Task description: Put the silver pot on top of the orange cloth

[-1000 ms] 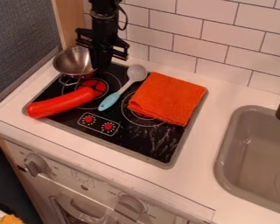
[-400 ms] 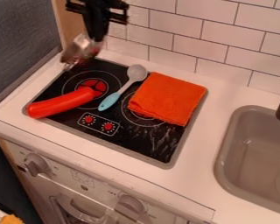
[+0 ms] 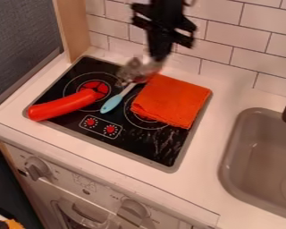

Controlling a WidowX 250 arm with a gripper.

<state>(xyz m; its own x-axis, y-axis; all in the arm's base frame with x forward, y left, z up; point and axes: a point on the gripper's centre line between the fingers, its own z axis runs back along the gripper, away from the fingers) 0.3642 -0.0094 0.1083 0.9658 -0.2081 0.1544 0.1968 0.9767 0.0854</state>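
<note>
At the top centre, above the back edge of the stove, hangs my gripper [image 3: 159,56], shut on the silver pot [image 3: 135,70]. The pot is tilted and blurred, held in the air just left of the orange cloth's upper corner, and it hides the head of the spoon. The orange cloth [image 3: 171,101] lies folded flat on the right part of the stove.
The black stove top [image 3: 130,144] carries a red sausage-shaped toy [image 3: 61,105] at the left and a spoon with a light blue handle [image 3: 112,103] beside the cloth. A grey sink [image 3: 262,165] is at the right, and a tiled wall [image 3: 229,56] rises behind.
The pot has been lifted off the stove's back left corner and tilted. Gripper and pot have since moved right, toward the cloth. Something dark now shows at the bottom left corner.
</note>
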